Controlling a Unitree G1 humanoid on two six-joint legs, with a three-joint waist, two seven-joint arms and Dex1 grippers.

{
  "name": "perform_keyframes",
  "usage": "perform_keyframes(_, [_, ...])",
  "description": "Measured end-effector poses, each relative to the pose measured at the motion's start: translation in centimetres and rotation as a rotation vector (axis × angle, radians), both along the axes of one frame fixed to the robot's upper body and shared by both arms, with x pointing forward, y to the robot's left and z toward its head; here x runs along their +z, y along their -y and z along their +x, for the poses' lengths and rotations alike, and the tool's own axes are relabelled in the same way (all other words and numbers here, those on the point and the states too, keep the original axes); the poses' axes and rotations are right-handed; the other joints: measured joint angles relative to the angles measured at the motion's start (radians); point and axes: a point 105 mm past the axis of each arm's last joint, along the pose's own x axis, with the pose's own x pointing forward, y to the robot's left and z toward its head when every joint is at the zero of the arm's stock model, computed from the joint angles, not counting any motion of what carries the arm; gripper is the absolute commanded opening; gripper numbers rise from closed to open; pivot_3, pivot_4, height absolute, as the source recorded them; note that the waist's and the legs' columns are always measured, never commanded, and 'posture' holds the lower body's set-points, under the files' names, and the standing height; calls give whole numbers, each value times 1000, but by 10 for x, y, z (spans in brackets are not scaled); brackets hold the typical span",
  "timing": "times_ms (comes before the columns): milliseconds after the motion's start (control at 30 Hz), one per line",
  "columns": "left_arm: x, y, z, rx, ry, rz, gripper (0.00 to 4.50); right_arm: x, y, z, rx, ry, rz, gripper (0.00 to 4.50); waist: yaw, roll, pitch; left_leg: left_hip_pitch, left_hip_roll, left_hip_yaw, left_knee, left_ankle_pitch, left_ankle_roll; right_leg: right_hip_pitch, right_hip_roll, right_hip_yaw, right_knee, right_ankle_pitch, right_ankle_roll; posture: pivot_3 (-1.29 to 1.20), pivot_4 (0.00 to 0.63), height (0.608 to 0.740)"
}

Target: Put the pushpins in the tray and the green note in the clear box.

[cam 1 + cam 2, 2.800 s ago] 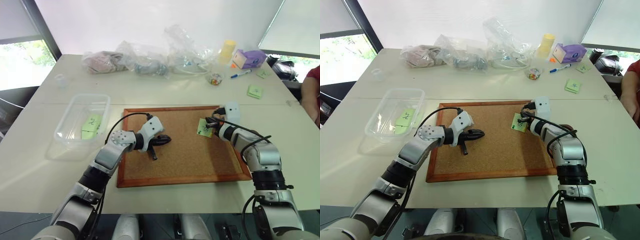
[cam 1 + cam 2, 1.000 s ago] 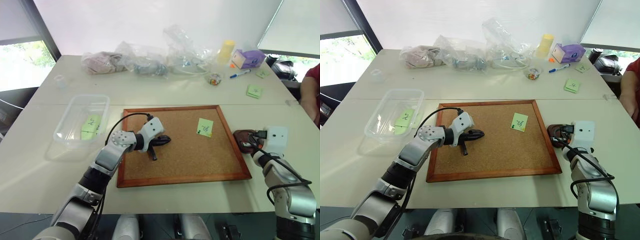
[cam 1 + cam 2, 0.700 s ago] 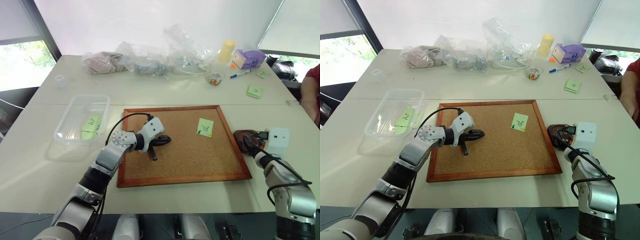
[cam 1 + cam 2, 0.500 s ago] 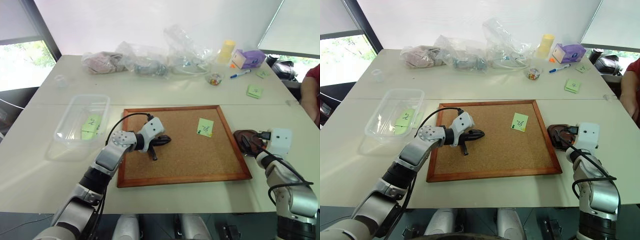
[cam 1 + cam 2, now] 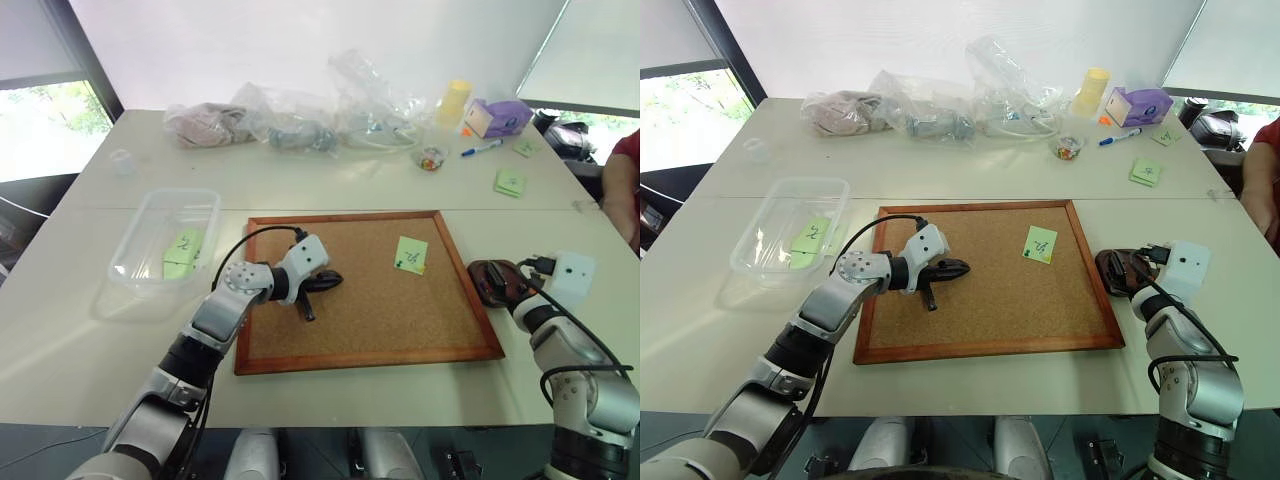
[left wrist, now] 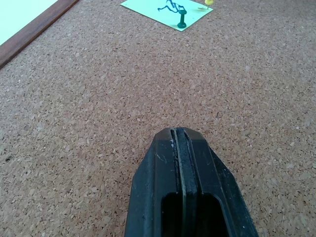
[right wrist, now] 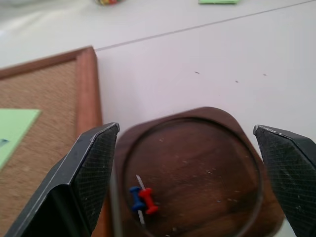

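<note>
From the head views, the right gripper (image 5: 512,283) hangs over the tray (image 5: 487,281), which sits on the counter (image 5: 330,385) just beside the cork board's (image 5: 370,315) right frame. To finish this drop-off well, I judge it should lift straight up from the tray before swinging back over the frame to the green note (image 5: 409,255), so a finger does not catch the rim and tip the dish. The note lies flat on the upper right of the board, well apart from the clear box (image 5: 135,268), which stands off the board's left edge and already holds green notes. The left gripper (image 5: 322,282) rests low over the board's left half, fingers pressed together and empty.

The left wrist view looks along those closed black fingers across the cork to the note: pale green, with a dark scribble, a dark green pushpin (image 6: 181,18) standing in its near edge and a yellow pushpin (image 6: 209,2) at its corner. Both should come out before the paper is lifted, or it is likely to tear.

The right wrist view shows the fingers spread wide on either side of the tray with nothing between them. The tray is dark reddish-brown wood with rounded corners, and a red pushpin (image 7: 149,202) and a blue pushpin (image 7: 134,198) lie touching in it.
</note>
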Motion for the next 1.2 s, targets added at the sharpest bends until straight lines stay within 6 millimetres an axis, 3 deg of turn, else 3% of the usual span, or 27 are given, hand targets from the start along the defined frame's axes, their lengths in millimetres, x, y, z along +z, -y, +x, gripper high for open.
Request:
perform_keyframes(267, [0,0,0,-1,0,0,0,7,-7,-4,9,55,187,4448,0,0,0,0,1,0,0,0,0,0,0,0,0,0,0,0,150,737])
perform_keyframes(400, [0,0,-1,-2,-1,2,0,11,-16,-11,123,-5,-32,4448,-2,1,0,0,0,0,0,-1,1,0,-1,0,-1,0,0,0,150,737])
perform_keyframes(467, [-1,-3,0,0,-2,8,0,10,-38,-10,245,-23,-135,4448,-4,0,0,0,0,0,0,-1,1,0,0,0,-1,0,0,0,150,737])
perform_keyframes(567, [-1,-2,-1,-1,-1,7,0,7,-69,-2,360,-7,-121,4448,-4,1,-1,0,0,-1,0,-1,1,0,1,0,-1,0,0,0,150,737])
perform_keyframes(667, [-1,1,-1,-6,-1,2,0,8,-84,12,419,15,-146,4448,-2,0,0,-1,0,0,0,-1,2,0,0,0,-3,0,0,0,150,737])
perform_keyframes(1033, [0,1,-2,-11,0,4,0,-16,-93,21,470,-39,-144,4448,0,0,0,-1,0,0,0,-2,4,0,0,0,-3,0,0,0,150,737])
perform_keyframes(1133, [-1,1,-2,-10,0,4,0,-16,-94,21,471,-34,-143,3652,0,0,0,-1,0,0,0,-2,4,0,0,0,-3,0,0,0,150,737])
perform_keyframes(1200, [-1,1,-2,-10,0,4,0,-16,-96,21,475,-30,-136,2730,0,0,0,-1,0,0,0,-2,4,0,0,0,-3,0,0,0,150,737])
